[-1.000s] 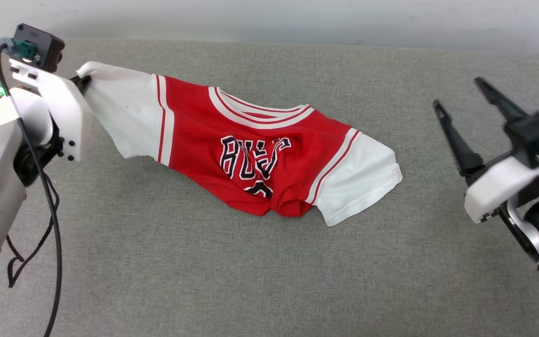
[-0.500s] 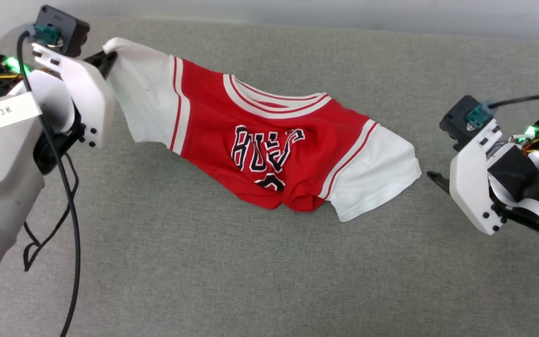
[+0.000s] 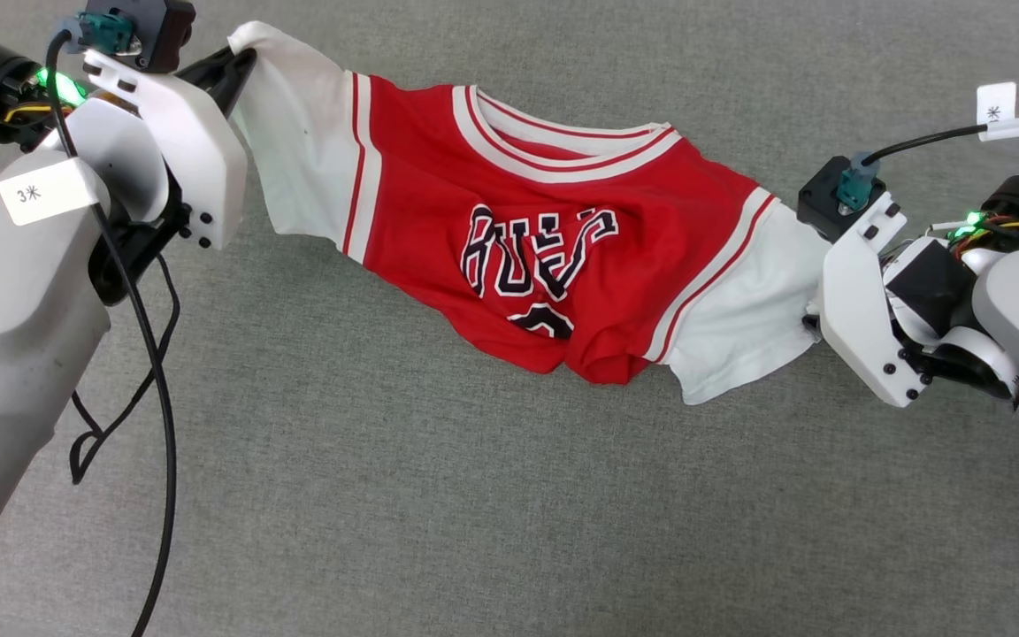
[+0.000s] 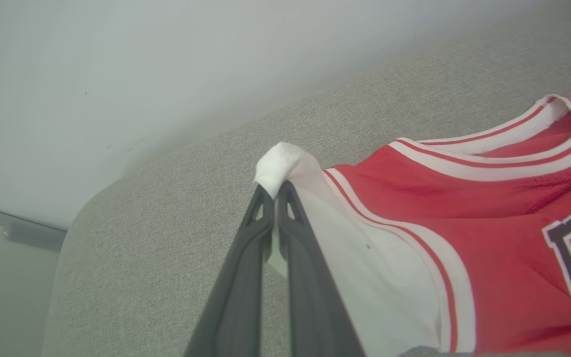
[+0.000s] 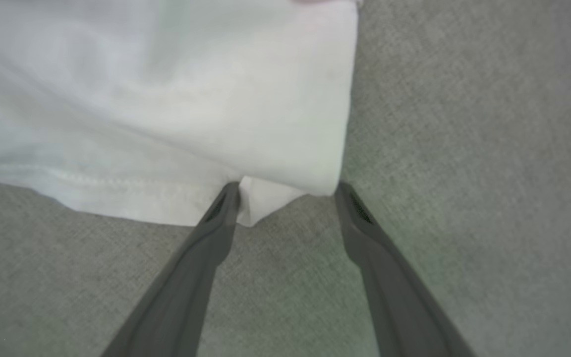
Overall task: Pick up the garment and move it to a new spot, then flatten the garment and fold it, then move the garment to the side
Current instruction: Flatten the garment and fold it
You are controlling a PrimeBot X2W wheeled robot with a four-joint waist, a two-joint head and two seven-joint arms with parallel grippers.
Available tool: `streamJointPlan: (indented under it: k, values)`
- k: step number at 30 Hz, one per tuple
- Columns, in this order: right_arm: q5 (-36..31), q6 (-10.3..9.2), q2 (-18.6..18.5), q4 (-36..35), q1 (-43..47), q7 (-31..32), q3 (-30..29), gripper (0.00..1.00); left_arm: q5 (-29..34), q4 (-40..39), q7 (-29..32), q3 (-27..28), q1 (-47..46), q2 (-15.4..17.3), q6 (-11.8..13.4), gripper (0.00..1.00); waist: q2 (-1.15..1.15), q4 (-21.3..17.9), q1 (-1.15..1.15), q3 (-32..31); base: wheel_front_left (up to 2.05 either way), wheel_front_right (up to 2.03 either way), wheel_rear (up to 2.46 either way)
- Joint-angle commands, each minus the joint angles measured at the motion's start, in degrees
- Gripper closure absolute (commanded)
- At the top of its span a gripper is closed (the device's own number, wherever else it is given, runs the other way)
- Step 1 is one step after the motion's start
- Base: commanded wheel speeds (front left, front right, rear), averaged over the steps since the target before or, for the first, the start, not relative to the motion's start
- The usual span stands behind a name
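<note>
Grey woven fabric surface (image 3: 386, 487), bearing red jersey-style T-shirt with white sleeves (image 3: 563, 230) across centre: left gripper (image 4: 275, 191) clenched on sleeve tip at 10 o'clock, right gripper (image 5: 288, 191) spread at opposite sleeve hem, 3 o'clock; likely risk, shallow corner bite slipping free under stretch.

Garment (image 3: 563, 257): laid crosswise on the woven surface (image 3: 474, 513), chest side up, collar (image 3: 563, 146) toward the far edge, lower part bunched on the near side.
Left sleeve (image 3: 306, 168): at far left, tip pinched between the closed fingers of the left gripper (image 4: 275, 191).
Right sleeve (image 3: 739, 327): on the surface at right, outer corner lying between the spread fingertips of the right gripper (image 5: 288, 191).
Wall (image 4: 117, 74): behind the surface's far edge.
</note>
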Motion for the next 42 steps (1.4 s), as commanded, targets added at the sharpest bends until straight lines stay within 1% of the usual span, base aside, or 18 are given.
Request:
streamJointPlan:
  k: [1, 6, 7, 8, 12, 14, 21, 24, 28, 34, 36, 42]
  values:
    - [0.7, -0.04, 0.6, 1.2, 1.5, 0.4, 2.1, 0.00, 0.1, 0.1, -0.4, 0.1, -0.9, 0.0, 0.1, 1.00, 0.00, 0.4, 0.00, 0.6, 0.00, 0.00, 0.00]
    - [4.1, 0.06, 0.3, 3.9, 2.9, 0.1, 7.9, 0.00, -0.2, 1.1, -1.2, -0.1, -1.2, -0.7, -0.1, 1.00, 0.00, 0.5, 0.00, 1.0, 0.00, 0.00, 0.00]
    - [4.8, 0.06, 0.2, 4.2, 3.0, -0.2, 8.7, 0.64, -0.2, 1.3, -1.3, -0.2, -1.1, -0.7, -0.2, 1.00, 0.00, 0.5, 0.00, 1.0, 0.00, 0.00, 0.00]
    - [5.1, 0.07, 0.2, 4.0, 2.8, -0.9, 9.7, 1.00, -0.2, 1.4, -1.4, -0.2, -1.2, -0.7, -0.2, 1.00, 0.00, 0.4, 0.00, 1.0, 0.00, 0.00, 0.00]
    - [5.8, 0.01, 0.2, 4.3, 0.0, -6.2, 10.7, 1.00, -0.6, 2.2, -1.5, -0.4, -1.5, -0.6, -0.6, 1.00, 0.00, -0.3, 0.00, 0.8, 0.00, 0.00, 0.00]
    - [6.2, -0.08, 0.7, 4.9, -1.4, -9.1, 10.6, 1.00, -0.7, 2.5, -1.8, -0.5, -1.5, -0.8, -0.6, 1.00, 0.00, -0.8, 0.00, 0.1, 0.00, 0.00, 0.00]
    - [6.8, -0.06, 1.1, 5.4, -5.1, -22.8, 9.8, 1.00, -0.2, 3.0, -4.1, -0.9, -1.1, -0.7, -0.6, 1.00, 0.00, -2.7, 0.00, -4.5, 0.00, 0.00, 0.00]
    - [7.3, -0.07, 0.4, 5.3, -4.9, -27.6, 9.6, 1.00, 0.2, 2.7, -5.7, -0.9, -0.2, -0.3, -0.1, 1.00, 0.00, -3.6, 0.00, -7.0, 0.00, 0.00, 0.00]
    - [7.7, -0.07, -0.8, 4.5, -5.0, -32.3, 9.0, 1.00, 0.3, 1.4, -7.6, -0.6, 0.5, 0.4, 0.4, 1.00, 0.00, -4.6, 0.00, -10.0, 0.00, 0.00, 0.00]
    - [6.9, -0.06, -3.3, 3.1, -4.9, -38.7, 5.9, 1.00, 0.9, -2.3, -9.6, -0.1, 0.9, 1.5, 2.1, 1.00, 0.00, -5.7, 0.00, -13.8, 0.00, 0.00, 0.00]
    - [6.3, -0.07, -4.1, 2.9, -5.4, -40.8, 3.9, 1.00, 1.1, -4.2, -10.2, 0.2, 0.8, 2.1, 2.7, 1.00, 0.00, -6.1, 0.00, -15.0, 0.00, 0.00, 0.00]
    - [5.2, -0.06, -4.8, 1.9, -5.7, -45.2, -4.0, 1.00, 2.0, -11.3, -11.3, 1.2, -0.5, 4.3, 5.1, 1.00, 0.00, -6.9, 0.00, -18.3, 0.00, 0.00, 0.00]
